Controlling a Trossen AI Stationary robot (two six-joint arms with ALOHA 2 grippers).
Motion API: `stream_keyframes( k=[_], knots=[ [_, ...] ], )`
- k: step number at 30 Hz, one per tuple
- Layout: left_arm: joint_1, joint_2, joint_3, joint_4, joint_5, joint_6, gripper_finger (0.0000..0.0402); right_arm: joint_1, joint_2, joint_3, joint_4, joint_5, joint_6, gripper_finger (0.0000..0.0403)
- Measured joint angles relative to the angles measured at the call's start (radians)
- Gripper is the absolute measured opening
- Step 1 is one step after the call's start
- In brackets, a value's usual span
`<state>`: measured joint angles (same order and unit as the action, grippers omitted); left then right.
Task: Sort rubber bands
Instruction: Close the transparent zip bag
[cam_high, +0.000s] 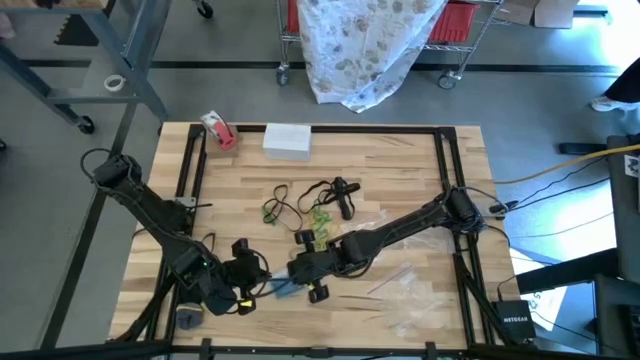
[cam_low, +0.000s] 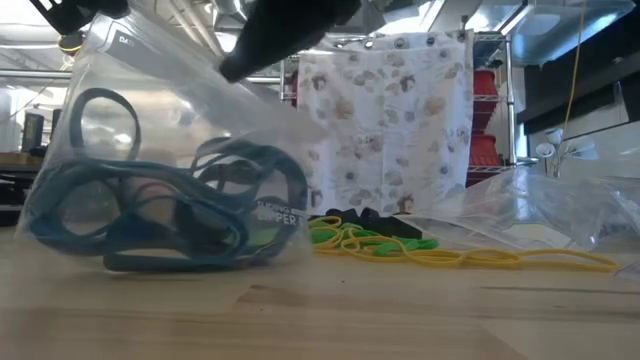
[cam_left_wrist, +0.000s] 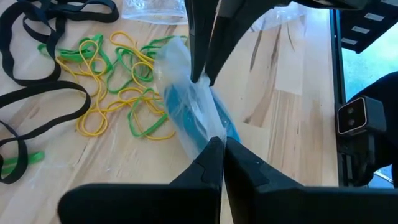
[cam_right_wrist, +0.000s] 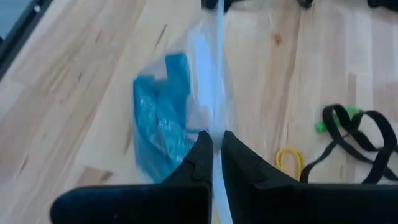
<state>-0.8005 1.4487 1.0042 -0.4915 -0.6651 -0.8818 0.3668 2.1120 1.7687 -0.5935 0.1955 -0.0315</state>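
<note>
Between both hands (cam_high: 270, 283), bagged blue rubber bands (cam_left_wrist: 198, 121); each hand pinching the bag (cam_right_wrist: 214, 81).

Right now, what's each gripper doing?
Left gripper: shut on the clear bag of blue rubber bands.
Right gripper: shut on the same bag.

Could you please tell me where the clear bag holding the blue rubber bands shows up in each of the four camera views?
High view: clear bag, near the front edge, between the two grippers.
Low view: clear bag, large at left, hanging from the grippers.
Left wrist view: bag, centre, pinched at both ends.
Right wrist view: bag, centre-left.
Shared landmark: the yellow and green rubber bands beside it.
</note>
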Motion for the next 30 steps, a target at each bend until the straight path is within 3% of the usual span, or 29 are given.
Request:
stream_keyframes(
  k=[24,30],
  knots=[
    [0.0,0.0,0.002,0.005,-0.006,0.0,0.0,-0.001,0.0,-0.001,-0.321,0.117,0.07,0.0017],
    [0.002,0.0,0.002,-0.001,-0.004,0.0,0.0,0.0,0.0,-0.001,-0.328,0.114,0.087,0.0017]
  ],
)
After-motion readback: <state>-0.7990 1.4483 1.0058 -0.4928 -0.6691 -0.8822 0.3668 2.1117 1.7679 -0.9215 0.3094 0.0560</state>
